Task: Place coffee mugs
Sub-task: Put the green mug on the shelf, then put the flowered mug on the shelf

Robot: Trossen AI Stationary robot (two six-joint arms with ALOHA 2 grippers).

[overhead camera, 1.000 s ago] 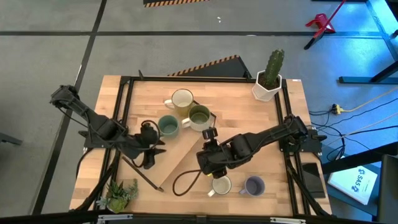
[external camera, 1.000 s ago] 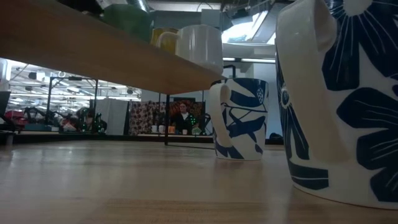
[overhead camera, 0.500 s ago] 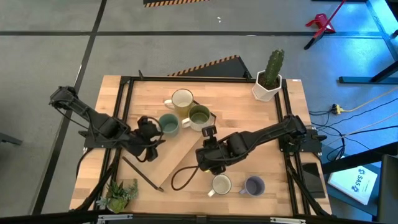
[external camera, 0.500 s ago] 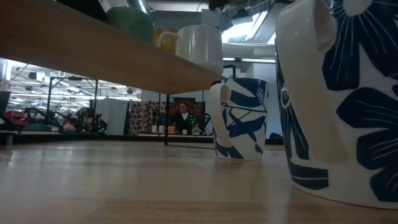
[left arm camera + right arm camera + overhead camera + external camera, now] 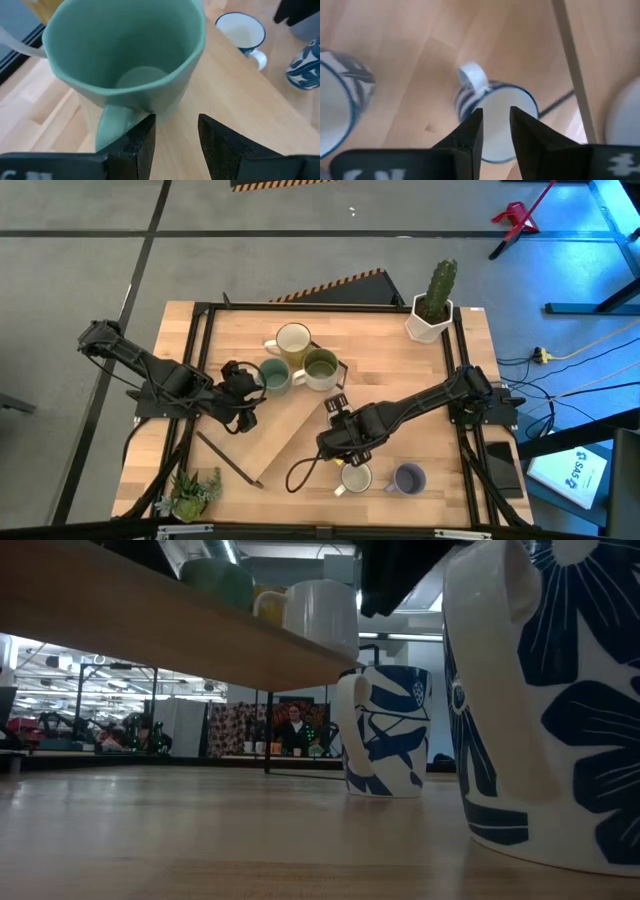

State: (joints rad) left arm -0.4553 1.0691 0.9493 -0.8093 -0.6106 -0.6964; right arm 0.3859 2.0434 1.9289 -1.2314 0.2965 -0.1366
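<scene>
On a raised wooden board [image 5: 300, 420] stand a teal mug [image 5: 272, 378], a cream mug [image 5: 293, 340] and a white mug with an olive inside [image 5: 320, 367]. My left gripper [image 5: 248, 392] is open, level with the teal mug [image 5: 125, 50], with its fingers by the handle [image 5: 112, 130]. Lower on the table stand a white, blue-patterned mug [image 5: 356, 477] and one that looks lavender inside [image 5: 408, 478]. My right gripper [image 5: 342, 452] hovers narrowly open over the white mug [image 5: 500, 102], whose handle [image 5: 472, 75] points to the near left. The low view shows both patterned mugs [image 5: 385, 730] [image 5: 540, 700]. My left gripper [image 5: 175, 135] comes slanting down at the teal mug from the table's left, one finger [image 5: 142, 135] close against the wall beside the handle. Whether it touches the mug, I cannot tell. The mug stands upright on its base.
A cactus in a white hexagonal pot [image 5: 432, 315] stands at the far right corner and a small green plant [image 5: 195, 492] at the near left. A thin black rod [image 5: 225, 455] lies near the board. A person [image 5: 292, 730] sits far behind.
My left gripper has moved toward the far edge and closer to the teal mug. My right gripper first drew back toward the far edge, then came toward the near edge and down over the white patterned mug; its dark body now shows at the top of the low view.
</scene>
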